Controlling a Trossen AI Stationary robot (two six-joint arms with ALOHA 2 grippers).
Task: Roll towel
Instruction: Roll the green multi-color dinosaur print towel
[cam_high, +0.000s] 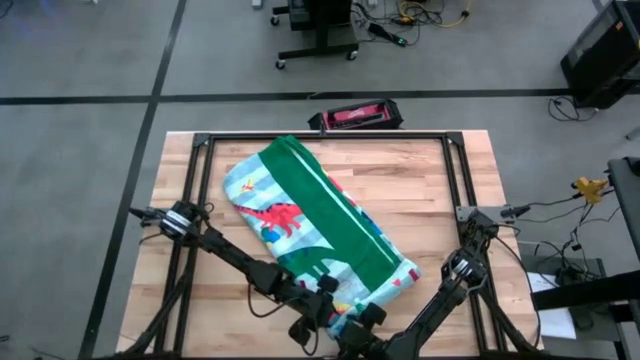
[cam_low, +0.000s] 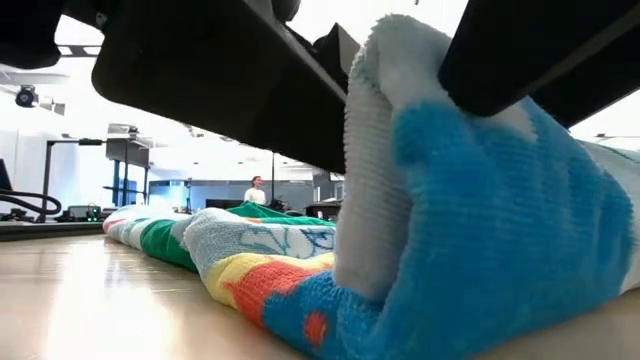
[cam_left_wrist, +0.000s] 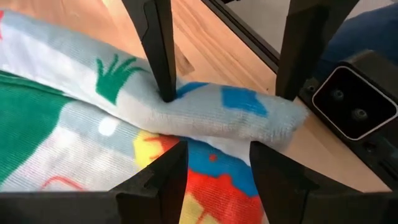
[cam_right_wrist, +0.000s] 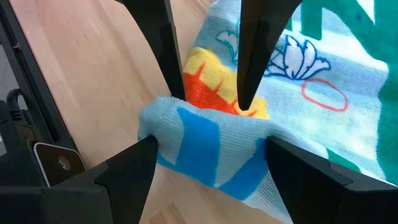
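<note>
The towel (cam_high: 320, 220) lies slantwise on the wooden table, from the far left to the near right, folded lengthwise with its green border on top. Its near end is turned over into a thick fold (cam_low: 450, 200) that stands raised off the wood. Both grippers are at this near end: my left gripper (cam_high: 325, 310) (cam_left_wrist: 227, 96) and my right gripper (cam_high: 365, 322) (cam_right_wrist: 211, 99) sit side by side, each part open at the fold. The right arm's wrist housing (cam_left_wrist: 351, 102) shows close beside the left gripper. My left gripper holds the turned-over near edge (cam_left_wrist: 217, 109) of the towel between its two fingers, coming from above and slanting down. One finger (cam_left_wrist: 165, 81) dents the cloth; the other (cam_left_wrist: 292, 74) stands at the fold's end. Several layers are gathered; the fold rests on the towel below. My right gripper stands open at the turned-over blue corner fold (cam_right_wrist: 199, 134), coming from above and slanting down. The fingertips are hidden behind the bunched cloth. The fold is raised, and the towel beyond it lies on the table.
A black metal frame (cam_high: 320, 135) runs round the table top. A red and black object (cam_high: 355, 116) lies past the far edge. Bare wood (cam_high: 430, 200) shows right of the towel. A person (cam_low: 257, 190) stands far back in the room.
</note>
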